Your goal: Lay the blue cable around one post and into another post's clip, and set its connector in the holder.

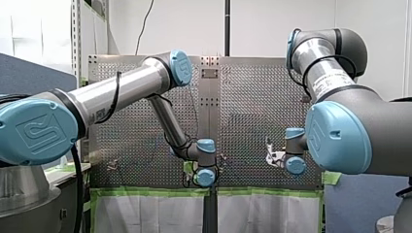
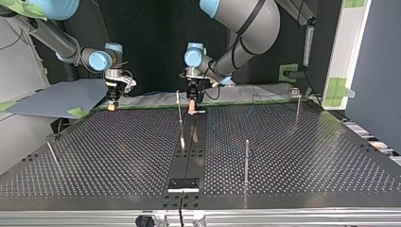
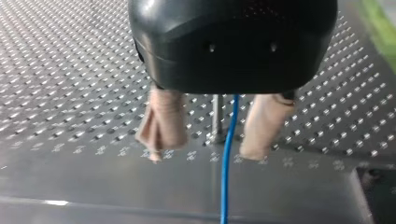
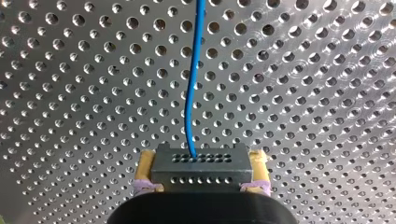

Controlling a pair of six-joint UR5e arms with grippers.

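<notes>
My left pincer stands wide open just above the worktop, its black body over two beige pads set well apart. The blue cable runs through the gap between them, nearer one pad than the other, and as far as the left wrist view shows it touches neither. Just ahead of the pincer, in line with that gap, a thin metal post stands upright on the perforated plate. The cable passes close beside it, and I cannot tell whether the two touch. Under the pincer lies a smooth strip of metal without holes.

My right pincer is closed on the connector, a dark grey block with rows of small holes. It is clamped between two yellow pads that press on its two ends. The cable leaves the block's face ahead of the pincer and runs away from it over the worktop in a slight curve.

In the top view this pincer hangs by the worktop's far edge, well apart from my left pincer, which hangs over the middle strip just beside the thin post. Nearer the camera than both pincers, a black plate lies on that strip. Beyond my left pincer, on the side away from my right one, stand a tall post and a far post with a small fitting at its top.
</notes>
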